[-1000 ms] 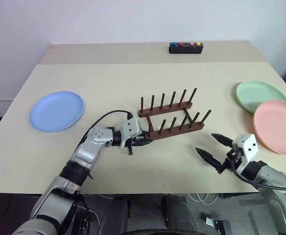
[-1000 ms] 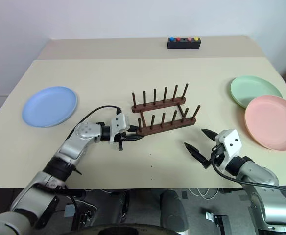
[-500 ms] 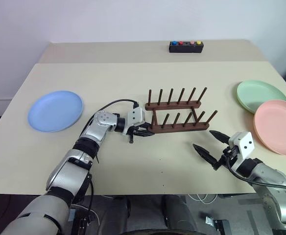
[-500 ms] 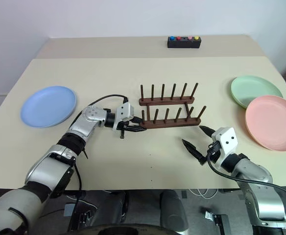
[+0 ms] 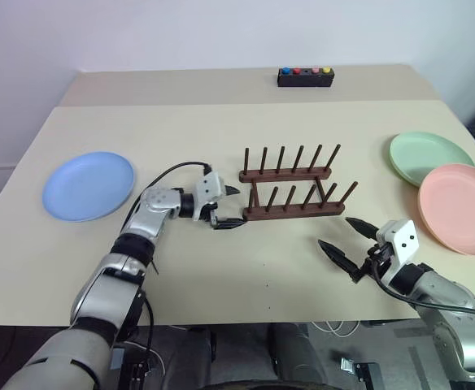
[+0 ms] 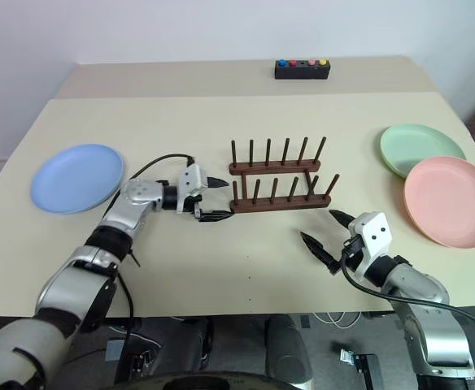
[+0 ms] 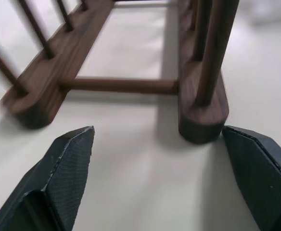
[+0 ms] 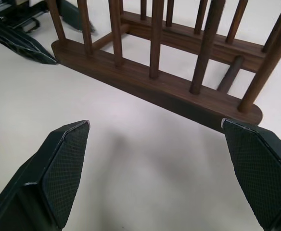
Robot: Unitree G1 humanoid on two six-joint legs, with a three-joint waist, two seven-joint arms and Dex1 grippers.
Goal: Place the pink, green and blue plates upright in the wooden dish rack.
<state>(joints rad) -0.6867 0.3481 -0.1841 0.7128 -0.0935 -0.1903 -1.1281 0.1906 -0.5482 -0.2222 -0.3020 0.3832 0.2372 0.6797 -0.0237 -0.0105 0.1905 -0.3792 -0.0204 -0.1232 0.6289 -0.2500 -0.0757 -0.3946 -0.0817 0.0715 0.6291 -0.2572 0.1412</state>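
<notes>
Your left gripper (image 5: pixel 228 206), fingers wide apart and empty at the small dark brown wooden dish rack's (image 5: pixel 290 180) 9 o'clock end, is nearer the light blue round plate (image 5: pixel 88 184) lying flat farther toward 9 o'clock, while the open, empty right gripper (image 5: pixel 346 247) is nearer the salmon pink plate (image 5: pixel 459 208) at its 2 o'clock.

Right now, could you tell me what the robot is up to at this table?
It is setting up to rack plates. The left gripper is open at the left end of the empty wooden dish rack, holding nothing. The right gripper hovers open nearby. The blue plate, green plate and pink plate lie flat on the table.
</notes>
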